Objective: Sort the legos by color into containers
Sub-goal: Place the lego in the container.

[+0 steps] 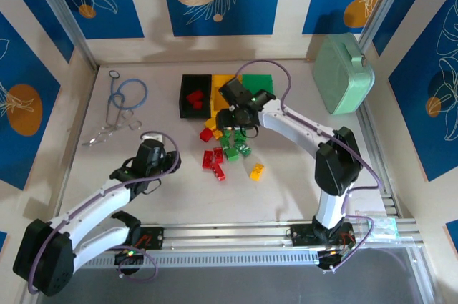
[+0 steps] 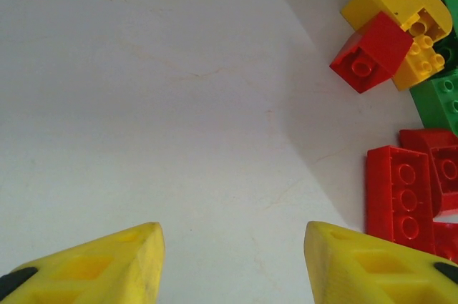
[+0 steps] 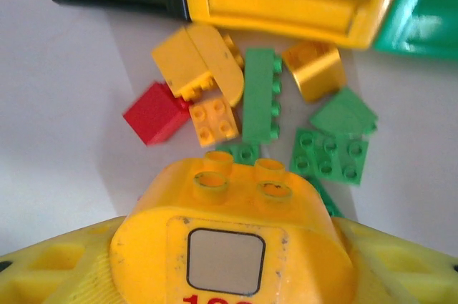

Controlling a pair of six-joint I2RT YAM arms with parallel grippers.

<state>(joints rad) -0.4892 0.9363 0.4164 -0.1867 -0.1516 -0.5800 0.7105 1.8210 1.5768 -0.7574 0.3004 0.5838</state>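
Right wrist view: a large yellow lego (image 3: 229, 204) is clamped by the right gripper (image 3: 229, 265) near the yellow bin (image 3: 279, 11); left wrist view: the left gripper (image 2: 232, 254) is seen spread apart over the table (image 2: 143, 104), beside red legos (image 2: 401, 189).

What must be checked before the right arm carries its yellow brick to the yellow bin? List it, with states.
1. Yellow brick clamped in the right jaws: ok.
2. Yellow bin straight ahead of the brick, top open: ok.
3. Room in the part of that bin's inside that shows: ok.
4. Brick high enough to clear the bin's rim: cannot tell.
5. Left jaws open over the bare table, apart from the red bricks: ok.
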